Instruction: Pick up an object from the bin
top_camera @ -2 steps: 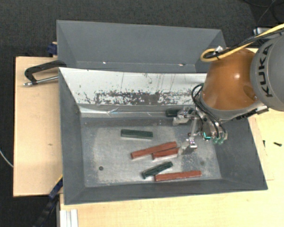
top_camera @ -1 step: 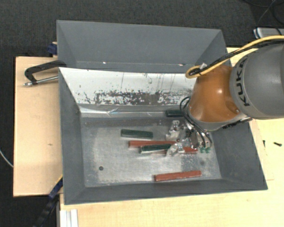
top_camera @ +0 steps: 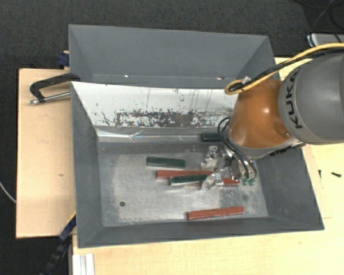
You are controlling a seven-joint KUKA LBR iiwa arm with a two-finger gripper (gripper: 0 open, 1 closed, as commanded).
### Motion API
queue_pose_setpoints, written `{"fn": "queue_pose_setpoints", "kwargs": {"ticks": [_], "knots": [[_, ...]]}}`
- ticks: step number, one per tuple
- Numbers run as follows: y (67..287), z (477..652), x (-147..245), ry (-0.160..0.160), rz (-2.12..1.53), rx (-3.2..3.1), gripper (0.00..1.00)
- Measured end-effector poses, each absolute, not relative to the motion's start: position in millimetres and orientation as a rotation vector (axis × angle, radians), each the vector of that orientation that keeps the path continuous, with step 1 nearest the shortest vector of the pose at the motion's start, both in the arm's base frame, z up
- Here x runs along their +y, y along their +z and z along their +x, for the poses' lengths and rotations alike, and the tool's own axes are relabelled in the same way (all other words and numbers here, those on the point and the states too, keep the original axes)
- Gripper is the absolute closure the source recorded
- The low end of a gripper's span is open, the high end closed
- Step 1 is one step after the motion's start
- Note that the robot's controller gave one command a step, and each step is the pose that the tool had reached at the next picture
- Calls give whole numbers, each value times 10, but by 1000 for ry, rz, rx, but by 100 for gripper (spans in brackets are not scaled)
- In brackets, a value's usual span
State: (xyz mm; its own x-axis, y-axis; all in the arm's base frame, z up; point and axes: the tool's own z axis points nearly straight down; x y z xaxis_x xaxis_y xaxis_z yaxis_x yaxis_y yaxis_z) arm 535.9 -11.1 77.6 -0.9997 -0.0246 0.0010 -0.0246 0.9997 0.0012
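My gripper (top_camera: 217,173) is down near the bin floor at the right of the middle, its metal fingers at the right ends of a small cluster of flat sticks. A dark green stick (top_camera: 165,162) lies at the back of the cluster. Under it a red-brown stick (top_camera: 175,175) and a green and red stick (top_camera: 188,181) lie side by side and run right up to the fingers. A short red piece (top_camera: 231,182) shows just right of the fingers. Whether anything sits between the fingers is unclear.
A longer red-brown stick (top_camera: 215,213) lies alone near the bin's front wall. A small dark block (top_camera: 209,136) rests by the back wall, left of the orange wrist cover. The arm covers the bin's right side.
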Motion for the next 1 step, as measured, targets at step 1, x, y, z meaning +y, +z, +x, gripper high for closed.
{"fn": "queue_pose_setpoints", "kwargs": {"ticks": [1], "knots": [[1879,5406,43,-1,127,-3144,100]]}}
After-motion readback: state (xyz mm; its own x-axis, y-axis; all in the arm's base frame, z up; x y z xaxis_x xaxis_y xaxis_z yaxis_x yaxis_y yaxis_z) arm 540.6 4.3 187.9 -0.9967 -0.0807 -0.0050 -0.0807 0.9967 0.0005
